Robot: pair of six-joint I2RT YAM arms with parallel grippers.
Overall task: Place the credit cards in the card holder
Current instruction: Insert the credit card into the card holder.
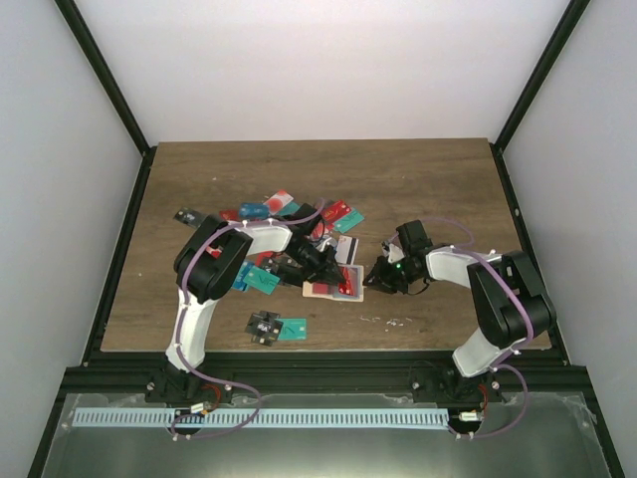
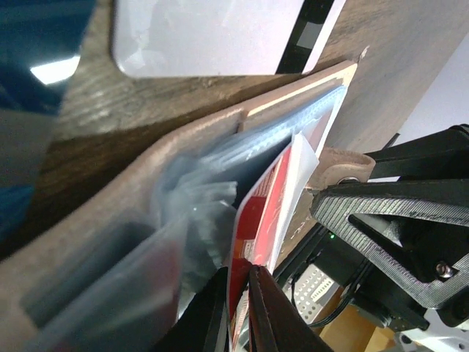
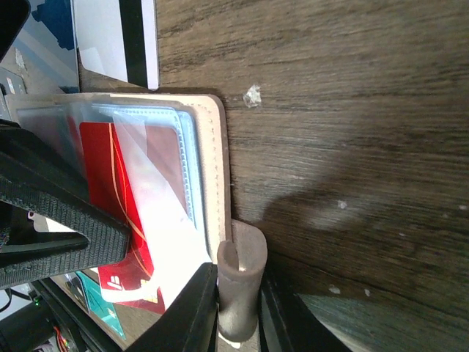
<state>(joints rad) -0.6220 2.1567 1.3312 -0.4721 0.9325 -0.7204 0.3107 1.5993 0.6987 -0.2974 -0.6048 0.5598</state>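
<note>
The tan card holder (image 1: 338, 287) lies open mid-table between both arms. In the left wrist view my left gripper (image 2: 245, 270) is shut on a red credit card (image 2: 262, 209), whose far end sits in the clear sleeves of the card holder (image 2: 198, 139). In the right wrist view my right gripper (image 3: 238, 275) is shut on the snap tab (image 3: 239, 282) of the card holder (image 3: 215, 161). The red card (image 3: 102, 169) shows partly under the clear pocket there. More credit cards (image 1: 284, 211) lie piled behind the holder.
A teal card (image 1: 293, 329) and a dark card (image 1: 264, 326) lie near the front edge. A white card with a black stripe (image 3: 117, 37) lies just beyond the holder. Small pale specks (image 1: 388, 321) dot the wood by the right arm.
</note>
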